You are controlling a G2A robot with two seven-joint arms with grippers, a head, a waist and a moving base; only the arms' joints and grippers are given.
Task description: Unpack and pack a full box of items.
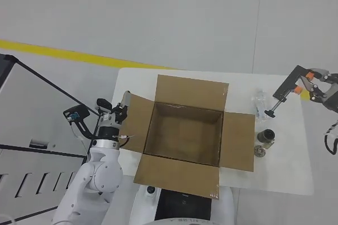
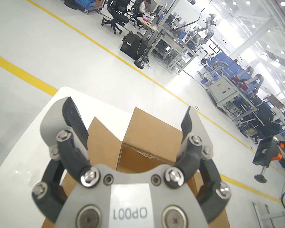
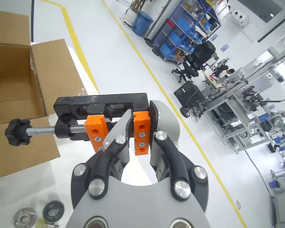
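Note:
An open cardboard box (image 1: 184, 134) stands mid-table with its four flaps spread; its inside looks bare. My right gripper (image 3: 140, 117) is shut on one orange pad of a black clamp (image 3: 102, 110) with a screw handle, held in the air over the table's far right edge (image 1: 297, 84). My left gripper (image 2: 129, 117) is open with nothing between its fingers, beside the box's left flap (image 1: 134, 124). The clamp (image 2: 267, 154) is also in the left wrist view, far off past the box (image 2: 147, 143).
On the white table (image 1: 287, 163) right of the box lie a clear plastic piece (image 1: 261, 103), a dark round cylinder (image 1: 266, 136) and a small metal disc (image 1: 260, 151). The disc (image 3: 25, 218) and cylinder (image 3: 53, 211) sit below the right gripper.

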